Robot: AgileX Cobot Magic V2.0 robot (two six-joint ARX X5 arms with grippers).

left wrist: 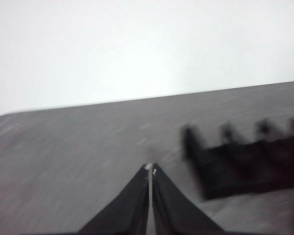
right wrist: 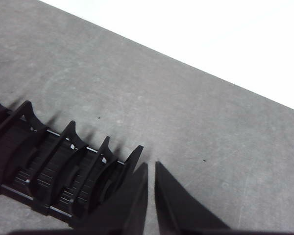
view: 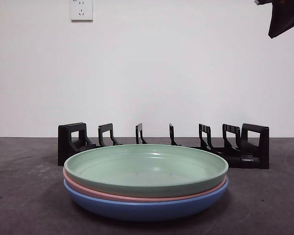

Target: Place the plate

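Front view shows three stacked plates near the front edge of the worktop (view: 19,196): a green plate (view: 146,169) on top, a pink plate (view: 88,190) under it with only its rim showing, and a blue plate (view: 142,208) at the bottom, touching the worktop. Just behind them, toward the back edge, stands a black rack (view: 245,147) with upright dividers, its slots holding nothing. The green plate looks like stiff, light plastic with a smooth, probably slippery glaze, so I judge it is best pinched at the rim, where the lip overhangs the pink one and leaves room for one jaw beneath; a grip too shallow may slip, and lifting may drag the pink plate along if they nest tightly. The left end effector (left wrist: 150,169) hangs above bare worktop with its jaws together, holding nothing, the rack blurred beside it. The right end effector (right wrist: 151,166) hovers over one end of the rack, jaws nearly closed with a thin gap, also holding nothing. Neither touches a plate yet.
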